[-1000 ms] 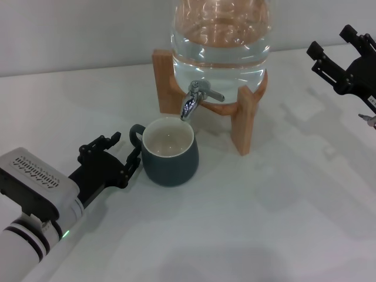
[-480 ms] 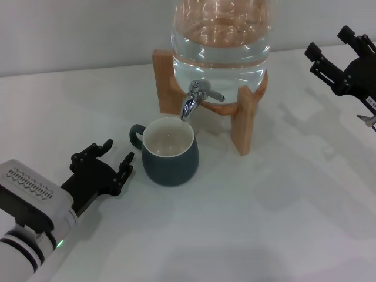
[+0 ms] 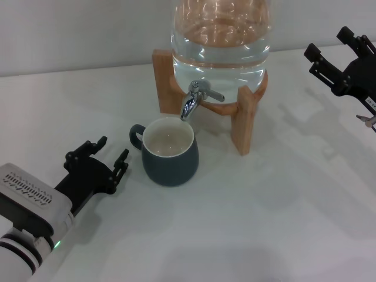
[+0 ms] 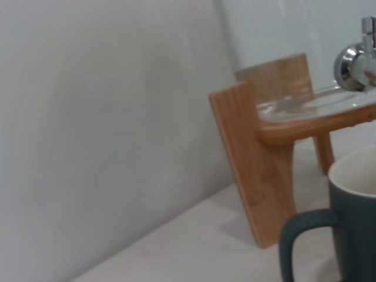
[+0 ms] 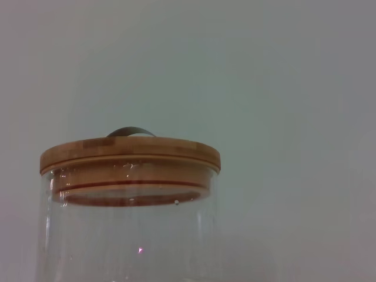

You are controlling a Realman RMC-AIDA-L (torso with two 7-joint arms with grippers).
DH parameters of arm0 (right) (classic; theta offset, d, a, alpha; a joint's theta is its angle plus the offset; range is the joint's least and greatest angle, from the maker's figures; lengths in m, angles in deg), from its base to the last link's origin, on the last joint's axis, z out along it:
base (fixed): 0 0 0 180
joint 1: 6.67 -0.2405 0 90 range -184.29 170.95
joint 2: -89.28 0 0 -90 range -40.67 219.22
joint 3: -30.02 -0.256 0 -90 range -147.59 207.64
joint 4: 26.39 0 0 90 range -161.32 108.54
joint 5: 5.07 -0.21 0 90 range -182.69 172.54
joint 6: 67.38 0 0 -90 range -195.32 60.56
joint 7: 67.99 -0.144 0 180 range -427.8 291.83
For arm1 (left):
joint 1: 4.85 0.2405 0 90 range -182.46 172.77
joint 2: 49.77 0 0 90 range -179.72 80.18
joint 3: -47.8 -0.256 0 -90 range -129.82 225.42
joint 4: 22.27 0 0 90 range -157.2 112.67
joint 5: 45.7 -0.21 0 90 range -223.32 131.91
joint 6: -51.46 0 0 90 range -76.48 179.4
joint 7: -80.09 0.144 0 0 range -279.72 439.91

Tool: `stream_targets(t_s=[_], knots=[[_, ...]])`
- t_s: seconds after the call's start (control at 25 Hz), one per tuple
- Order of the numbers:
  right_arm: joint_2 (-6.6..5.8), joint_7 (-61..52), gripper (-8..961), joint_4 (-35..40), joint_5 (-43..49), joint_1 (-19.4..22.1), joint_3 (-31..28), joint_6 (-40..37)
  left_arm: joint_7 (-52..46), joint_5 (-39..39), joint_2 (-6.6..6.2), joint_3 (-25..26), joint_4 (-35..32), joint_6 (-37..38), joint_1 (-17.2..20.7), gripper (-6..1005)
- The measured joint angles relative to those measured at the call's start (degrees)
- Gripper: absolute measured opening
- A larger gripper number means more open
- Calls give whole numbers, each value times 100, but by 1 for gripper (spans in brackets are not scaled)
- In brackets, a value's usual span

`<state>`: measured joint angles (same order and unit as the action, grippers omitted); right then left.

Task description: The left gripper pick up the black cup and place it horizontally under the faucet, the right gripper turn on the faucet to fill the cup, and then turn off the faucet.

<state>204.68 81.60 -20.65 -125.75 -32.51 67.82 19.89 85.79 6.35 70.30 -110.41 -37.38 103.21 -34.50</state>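
The dark teal cup (image 3: pixel 169 154) stands upright on the white table, its cream inside facing up directly below the spout of the chrome faucet (image 3: pixel 193 100). Its loop handle points toward my left gripper (image 3: pixel 110 154), which is open, holds nothing and sits a short gap to the cup's left. The left wrist view shows the cup (image 4: pixel 355 229) with its handle and the faucet (image 4: pixel 354 64) above it. My right gripper (image 3: pixel 333 48) hovers open at the far right, well away from the faucet's lever.
The faucet is mounted on a glass water jar (image 3: pixel 221 41) in a wooden stand (image 3: pixel 244 120) behind the cup. The right wrist view shows the jar's wooden lid (image 5: pixel 130 157). White table (image 3: pixel 247 223) extends in front.
My left gripper has drawn back from the cup toward the lower left, leaving a gap. The cup has stayed under the spout. The right gripper has barely moved.
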Motion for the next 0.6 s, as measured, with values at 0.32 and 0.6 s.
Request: stream_targets(t_s=[0.32, 0.6], knots=[[0, 0, 860, 10, 0, 0, 0, -1, 407, 213, 5, 69, -11, 286, 129, 523], [0, 0, 860, 21, -3, -4, -7, -71, 798, 351, 15, 125, -29, 542, 225, 548]])
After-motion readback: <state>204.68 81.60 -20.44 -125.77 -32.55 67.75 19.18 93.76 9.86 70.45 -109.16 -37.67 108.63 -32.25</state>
